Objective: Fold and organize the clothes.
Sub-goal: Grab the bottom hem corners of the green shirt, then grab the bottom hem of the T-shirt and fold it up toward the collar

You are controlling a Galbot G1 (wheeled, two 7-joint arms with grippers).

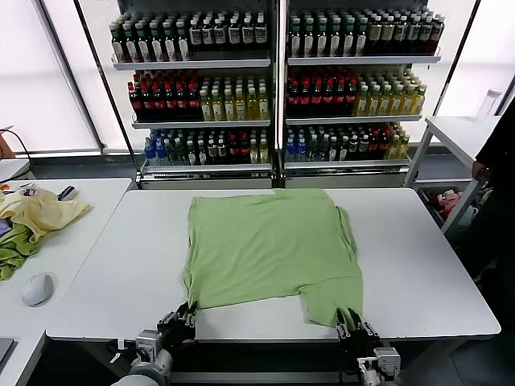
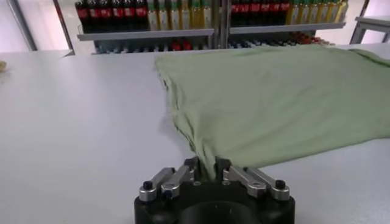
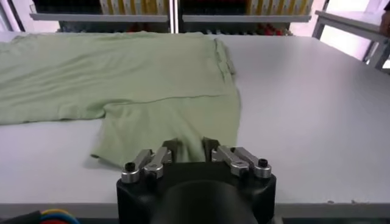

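The light green polo shirt (image 1: 265,245) lies spread flat across the middle of the white table (image 1: 418,265), print side hidden, one sleeve folded in along the 3 o'clock edge and a second sleeve flap reaching toward 5 o'clock at the near edge; the left gripper (image 1: 183,318) sits at the shirt's 7 o'clock corner on the near table edge, and in the left wrist view its fingers (image 2: 190,165) are drawn close together with a ridge of the green fabric (image 2: 274,97) pinched up between them; the right gripper (image 1: 352,320) sits at the 5 o'clock corner, over the hem of the sleeve flap, and in the right wrist view its fingers (image 3: 172,146) stand a little apart with the flap's edge (image 3: 177,122) between them, though I cannot tell whether they actually clamp the cloth; at 12 o'clock behind the table stand shelves of bottled drinks (image 1: 273,80); at 9 o'clock a side table (image 1: 72,241) carries a pale yellow garment (image 1: 44,213), a darker green cloth (image 1: 12,253) and a white computer mouse (image 1: 37,288); at 3 o'clock a person in dark clothing (image 1: 497,185) stands partly in view
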